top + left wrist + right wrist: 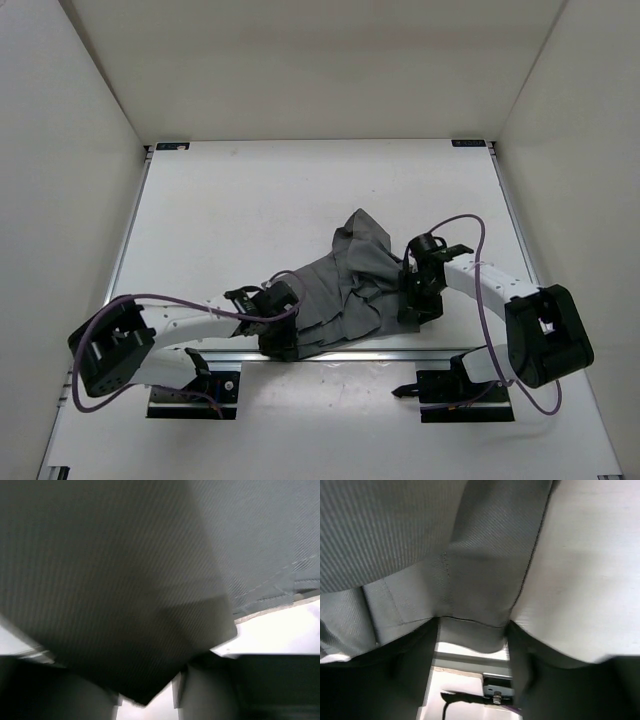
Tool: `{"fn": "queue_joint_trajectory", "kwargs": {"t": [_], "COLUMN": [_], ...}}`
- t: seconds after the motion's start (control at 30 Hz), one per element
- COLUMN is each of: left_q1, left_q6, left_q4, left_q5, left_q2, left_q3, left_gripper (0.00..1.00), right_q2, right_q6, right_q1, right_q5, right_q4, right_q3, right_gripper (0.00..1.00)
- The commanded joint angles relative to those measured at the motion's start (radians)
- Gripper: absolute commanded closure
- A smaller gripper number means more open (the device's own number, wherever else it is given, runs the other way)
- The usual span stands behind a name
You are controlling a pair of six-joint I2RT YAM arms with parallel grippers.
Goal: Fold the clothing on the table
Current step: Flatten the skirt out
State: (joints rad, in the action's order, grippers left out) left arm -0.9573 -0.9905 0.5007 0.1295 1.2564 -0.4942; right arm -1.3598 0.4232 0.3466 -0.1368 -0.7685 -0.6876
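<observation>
low in the middle of the large white flat table, the crumpled mid-grey pleated fabric garment lies bunched. the right gripper is closing on its hem; the left gripper has its jaws apart, a corner draped between them. a one-sided pull risks dragging the heap off the table's lower edge.

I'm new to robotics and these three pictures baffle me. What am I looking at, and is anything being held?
The wide picture looks down from above on two robot arms bolted at the near edge of a white table. A crumpled grey pleated garment lies between them. The left gripper and right gripper both reach into it. The two close-ups come from a camera on each wrist: grey cloth fills them and lies between the jaws. Neither is pinching it yet.
</observation>
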Motion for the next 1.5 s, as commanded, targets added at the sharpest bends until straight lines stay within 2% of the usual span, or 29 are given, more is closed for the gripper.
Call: {"fn": "queue_joint_trajectory", "kwargs": {"t": [0.0, 0.03, 0.07, 0.1, 0.13, 0.23, 0.37, 0.5, 0.57, 0.63, 0.73, 0.87, 0.97, 1.1, 1.23, 1.27, 1.33, 1.37, 1.43, 1.47], "left_q1": [-0.009, -0.002, -0.006, -0.003, 0.005, 0.035, 0.181, 0.382, 0.442, 0.482, 0.503, 0.5, 0.577, 0.585, 0.649, 0.658, 0.678, 0.695, 0.712, 0.729], "left_q6": [0.009, 0.016, 0.018, 0.016, 0.027, 0.055, 0.114, 0.177, 0.181, 0.185, 0.193, 0.164, 0.19, 0.231, 0.224, 0.224, 0.227, 0.233, 0.219, 0.211], "left_q4": [-0.063, -0.067, -0.065, -0.057, -0.044, -0.002, 0.065, 0.128, 0.157, 0.182, 0.202, 0.234, 0.295, 0.328, 0.205, 0.168, 0.164, 0.179, 0.202, 0.205], "left_q5": [-0.062, -0.062, -0.071, -0.076, -0.083, -0.093, -0.084, 0.007, 0.042, 0.038, 0.08, 0.105, 0.127, 0.108, 0.205, 0.191, 0.186, 0.191, 0.2, 0.215], "left_q2": [0.058, 0.069, 0.066, 0.075, 0.072, 0.037, -0.04, -0.069, -0.058, -0.057, -0.09, -0.269, -0.35, -0.278, -0.157, -0.105, -0.01, 0.056, 0.167, 0.19], "left_q3": [-0.067, -0.075, -0.078, -0.095, -0.098, -0.141, -0.28, -0.492, -0.63, -0.688, -0.632, -0.462, -0.519, -0.659, -0.671, -0.693, -0.869, -0.924, -1.166, -1.219], "left_gripper": [0.57, 0.63, 0.79, 0.92, 1.0, 1.0, 1.0, 1.0, 1.0, 1.0, 1.0, 1.0, 1.0, 1.0, 1.0, 1.0, 1.0, 1.0, 1.0, 1.0], "right_q2": [-0.024, -0.025, -0.027, -0.028, -0.03, -0.01, 0.062, 0.114, 0.125, 0.116, 0.062, 0.17, 0.25, 0.213, 0.09, 0.041, -0.034, -0.086, -0.157, -0.2], "right_q6": [0.028, 0.023, 0.028, 0.017, 0.017, 0.009, -0.015, -0.034, -0.002, 0.002, -0.024, 0.003, 0.046, 0.039, -0.017, -0.032, -0.043, -0.05, -0.05, -0.055], "right_q1": [0.022, 0.023, 0.028, 0.026, 0.023, 0.028, -0.006, -0.076, -0.104, -0.123, -0.136, -0.066, -0.032, -0.06, -0.142, -0.15, -0.162, -0.167, -0.164, -0.156], "right_q5": [-0.014, -0.02, -0.027, -0.033, -0.046, -0.047, -0.093, -0.182, -0.213, -0.198, -0.19, -0.175, -0.205, -0.219, -0.294, -0.293, -0.294, -0.299, -0.296, -0.285], "right_q4": [0.052, 0.054, 0.064, 0.072, 0.081, 0.064, 0.006, -0.06, -0.072, -0.1, -0.205, -0.274, -0.31, -0.312, -0.226, -0.194, -0.149, -0.146, -0.164, -0.182], "right_q3": [0.022, 0.025, 0.031, 0.039, 0.042, 0.019, -0.111, -0.369, -0.501, -0.552, -0.557, -0.512, -0.626, -0.823, -0.803, -0.832, -0.921, -1.023, -1.29, -1.361], "right_gripper": [0.5, 0.62, 0.7, 0.87, 1.0, 1.0, 1.0, 1.0, 1.0, 1.0, 1.0, 1.0, 1.0, 1.0, 1.0, 1.0, 1.0, 1.0, 1.0, 1.0]}}
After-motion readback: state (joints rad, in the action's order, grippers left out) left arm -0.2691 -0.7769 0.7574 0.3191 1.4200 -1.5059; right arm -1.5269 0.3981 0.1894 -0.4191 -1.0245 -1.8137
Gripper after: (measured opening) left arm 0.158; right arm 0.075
